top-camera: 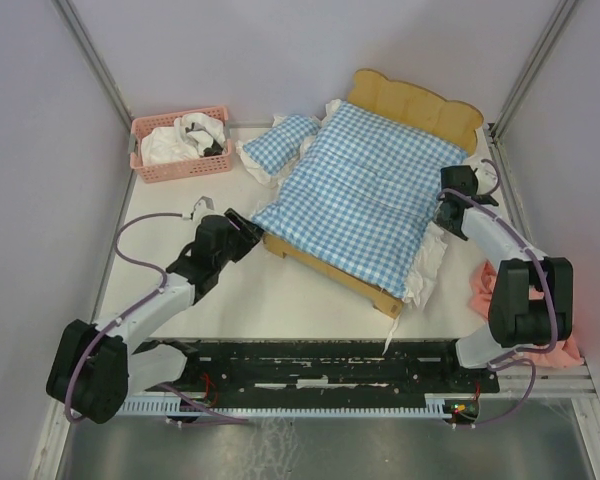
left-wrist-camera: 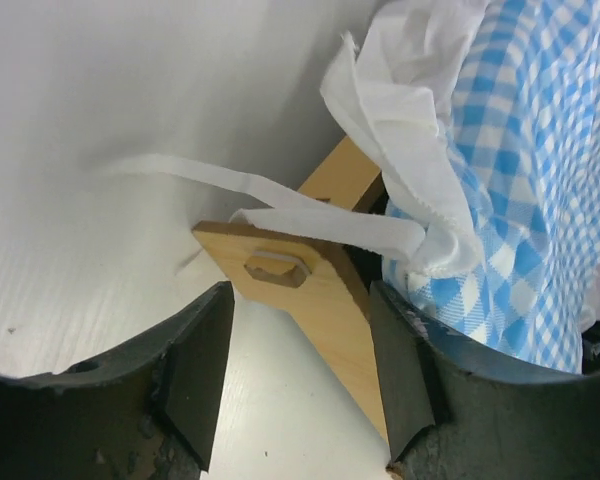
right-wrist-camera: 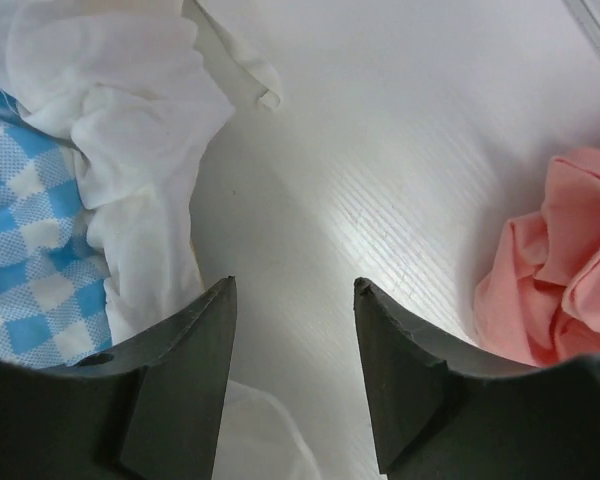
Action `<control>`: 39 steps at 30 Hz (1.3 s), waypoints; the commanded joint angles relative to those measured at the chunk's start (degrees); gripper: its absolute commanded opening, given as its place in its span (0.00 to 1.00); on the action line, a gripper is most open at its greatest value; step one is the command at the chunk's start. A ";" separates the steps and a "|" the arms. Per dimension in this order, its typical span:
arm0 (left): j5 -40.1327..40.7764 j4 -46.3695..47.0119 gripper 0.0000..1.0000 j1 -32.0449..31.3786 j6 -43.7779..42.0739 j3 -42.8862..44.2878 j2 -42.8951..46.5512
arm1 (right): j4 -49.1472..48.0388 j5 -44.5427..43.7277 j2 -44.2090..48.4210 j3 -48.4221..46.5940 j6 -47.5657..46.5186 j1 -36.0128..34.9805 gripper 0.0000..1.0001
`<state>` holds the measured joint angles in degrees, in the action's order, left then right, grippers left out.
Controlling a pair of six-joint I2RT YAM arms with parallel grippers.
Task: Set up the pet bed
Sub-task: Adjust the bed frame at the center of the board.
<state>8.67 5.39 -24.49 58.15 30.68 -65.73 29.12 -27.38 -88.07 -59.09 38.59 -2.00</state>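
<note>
The pet bed (top-camera: 412,108), light wood with a wavy headboard, stands slanted at mid-table under a blue-white gingham mattress (top-camera: 365,195). My left gripper (top-camera: 248,228) is at the bed's near-left corner. In the left wrist view it (left-wrist-camera: 300,290) is open, with the wooden corner piece (left-wrist-camera: 325,310) lying between its fingers against the right one, a gap on the left. White ties (left-wrist-camera: 280,205) drape over that corner. My right gripper (top-camera: 448,212) hangs at the bed's right side. It (right-wrist-camera: 294,282) is open over bare table, beside the white ruffle (right-wrist-camera: 130,130).
A pink basket (top-camera: 180,160) with white and dark items sits at the back left. A gingham pillow (top-camera: 280,140) lies on the table beside the headboard. A pink cloth (right-wrist-camera: 555,260) is bunched at the right by the right arm. Walls close the sides.
</note>
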 commanded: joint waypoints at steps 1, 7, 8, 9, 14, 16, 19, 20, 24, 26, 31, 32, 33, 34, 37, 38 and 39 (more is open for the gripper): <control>5.10 -8.69 0.65 2.96 -6.66 6.17 2.02 | 4.09 -3.64 2.31 -3.48 -1.47 0.19 0.59; -4.65 -5.59 0.62 15.42 -6.31 9.64 -0.85 | 6.72 3.44 7.35 -4.34 -4.65 0.14 0.58; -5.21 -5.08 0.62 16.00 -7.07 10.71 -2.05 | 7.97 4.86 8.25 -4.93 -4.85 0.15 0.57; -6.29 -4.89 0.61 16.30 -8.43 12.30 -3.73 | 8.87 6.05 9.42 -5.28 -5.21 0.16 0.57; -14.40 -6.71 0.60 16.57 -15.37 21.93 -14.10 | 10.16 15.07 18.55 -5.22 -8.93 0.08 0.58; -16.48 -6.74 0.58 16.54 -17.25 23.83 -17.36 | 8.76 20.82 23.13 -4.15 -9.52 -0.21 0.58; -16.87 -5.65 0.58 17.35 -18.09 24.01 -20.29 | 6.93 27.14 29.78 -1.72 -6.53 -1.43 0.59; -16.54 -4.64 0.58 17.56 -17.59 23.51 -20.77 | 6.52 28.29 31.82 -0.60 -5.07 -1.82 0.58; -23.28 6.84 0.53 17.28 -11.91 19.35 -24.73 | 5.47 31.59 37.83 3.87 0.77 -2.68 0.58; -25.57 8.46 0.50 16.23 -11.14 19.26 -27.84 | 6.20 33.34 39.50 5.12 2.85 -2.90 0.57; -30.95 12.18 0.48 14.65 -6.63 16.04 -31.93 | 5.94 42.27 42.29 7.94 7.41 -3.32 0.56; -31.88 12.46 0.47 14.26 -6.45 15.52 -32.26 | 6.36 44.20 43.04 8.28 9.04 -3.49 0.54; -31.79 12.05 0.47 13.65 -6.92 15.01 -32.34 | 6.90 45.01 43.91 8.74 10.71 -3.99 0.53; -30.93 11.61 0.47 12.97 -7.39 14.56 -31.91 | 7.05 45.30 45.36 9.58 12.12 -5.18 0.52; -29.49 12.34 0.47 10.69 -7.21 12.60 -30.44 | 8.82 43.59 48.06 12.11 18.45 -7.10 0.51; -29.35 12.47 0.47 9.82 -6.79 11.92 -30.04 | 9.85 43.18 48.61 12.72 20.37 -7.39 0.51; -29.28 12.72 0.47 8.84 -6.77 11.02 -29.59 | 12.05 42.10 49.02 13.06 22.11 -7.48 0.51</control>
<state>-18.85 14.00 -12.19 49.39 43.90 -97.95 38.11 14.41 -41.67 -47.51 51.09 -8.29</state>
